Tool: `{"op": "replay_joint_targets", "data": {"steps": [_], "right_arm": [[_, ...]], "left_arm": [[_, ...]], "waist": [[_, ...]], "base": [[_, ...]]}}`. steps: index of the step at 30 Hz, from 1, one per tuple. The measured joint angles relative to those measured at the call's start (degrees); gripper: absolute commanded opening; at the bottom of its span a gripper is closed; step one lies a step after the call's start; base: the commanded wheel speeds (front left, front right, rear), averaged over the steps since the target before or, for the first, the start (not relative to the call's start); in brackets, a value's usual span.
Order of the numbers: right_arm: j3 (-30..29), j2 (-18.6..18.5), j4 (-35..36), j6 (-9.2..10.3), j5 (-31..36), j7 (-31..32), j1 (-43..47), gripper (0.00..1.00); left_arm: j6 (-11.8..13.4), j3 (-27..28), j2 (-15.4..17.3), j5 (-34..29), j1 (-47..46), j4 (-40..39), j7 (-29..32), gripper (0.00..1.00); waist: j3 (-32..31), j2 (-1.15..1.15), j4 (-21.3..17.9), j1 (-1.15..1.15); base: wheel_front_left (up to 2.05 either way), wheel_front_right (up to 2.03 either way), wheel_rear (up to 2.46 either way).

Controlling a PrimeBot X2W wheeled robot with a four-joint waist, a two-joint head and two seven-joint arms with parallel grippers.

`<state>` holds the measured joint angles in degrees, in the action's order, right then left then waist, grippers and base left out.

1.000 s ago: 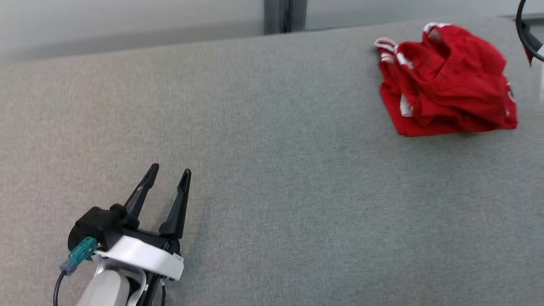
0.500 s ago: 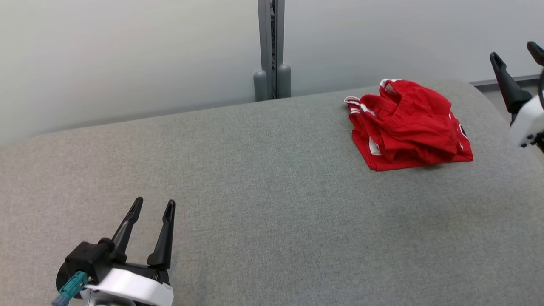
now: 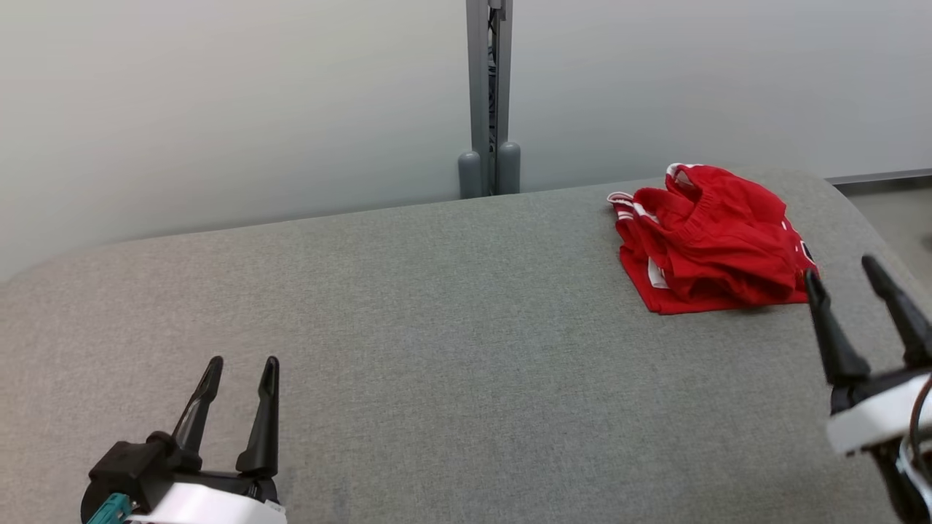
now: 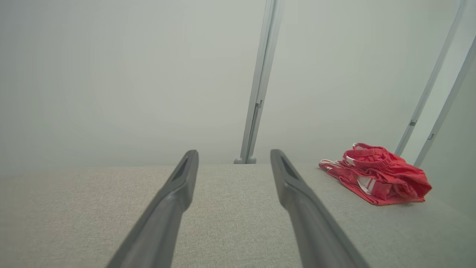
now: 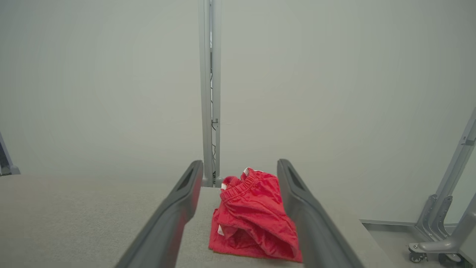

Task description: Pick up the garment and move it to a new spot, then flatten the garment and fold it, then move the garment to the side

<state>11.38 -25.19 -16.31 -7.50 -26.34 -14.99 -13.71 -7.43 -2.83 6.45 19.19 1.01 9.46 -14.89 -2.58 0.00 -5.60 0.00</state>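
The garment (image 3: 710,244) is a crumpled red piece with white trim and an elastic waistband, lying at the far right of the grey table (image 3: 437,349). My right gripper (image 3: 844,280) is open just in front of the garment's near right corner, apart from it. Seen along that gripper's fingers, the garment (image 5: 253,219) lies ahead between the open jaws. My left gripper (image 3: 242,370) is open near the table's front left, far from the cloth. From its wrist, the garment (image 4: 375,175) shows at the right.
A grey post (image 3: 489,94) stands against the pale wall behind the table's far edge. The table's right edge rounds off close beside the garment. A metal stand with castors (image 5: 442,230) stands on the floor at the right.
The head camera tilted up, so the whole scene slid down. My right gripper came from the upper right down to just before the garment. Both grippers stayed open.
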Motion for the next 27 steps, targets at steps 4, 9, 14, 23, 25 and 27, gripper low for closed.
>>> {"op": "replay_joint_targets", "data": {"steps": [4,9,14,23,25,27], "right_arm": [[-3.03,3.49,5.82,0.01,2.33,0.01,7.32,1.0],[-5.57,7.24,10.51,0.01,3.67,0.0,12.77,1.0],[-6.53,10.42,12.73,0.01,4.83,0.0,16.03,1.0],[-7.51,14.18,14.24,0.01,6.59,0.0,18.17,1.0],[-7.75,14.58,14.41,0.01,6.91,0.0,18.69,1.0],[-8.18,15.01,14.61,0.01,7.26,0.0,18.96,1.0]], "left_arm": [[0.02,1.33,-0.45,-0.25,1.03,-0.59,-0.01,1.0],[0.29,3.43,-1.41,-1.94,1.35,-1.57,-0.01,1.0],[0.43,4.67,-2.0,-3.16,2.36,-2.01,-0.01,1.0],[0.35,4.49,-2.65,-6.56,3.77,-3.05,-0.01,1.0],[0.34,4.47,-2.86,-7.02,3.91,-3.04,-0.01,1.0],[0.18,4.5,-3.01,-7.19,4.03,-3.12,-0.01,1.0]], "waist": [[-0.27,0.0,0.99,0.0],[-0.5,0.0,2.64,0.0],[-0.71,0.0,4.37,0.0],[-0.6,0.0,5.6,0.0],[-0.5,0.0,5.66,0.0],[-0.35,0.0,5.66,0.0]], "base": [[0.0,0.0,0.0],[0.0,0.0,0.0],[0.0,0.0,0.0],[0.0,0.0,0.0],[0.0,0.0,0.0],[0.0,0.0,0.0]]}}
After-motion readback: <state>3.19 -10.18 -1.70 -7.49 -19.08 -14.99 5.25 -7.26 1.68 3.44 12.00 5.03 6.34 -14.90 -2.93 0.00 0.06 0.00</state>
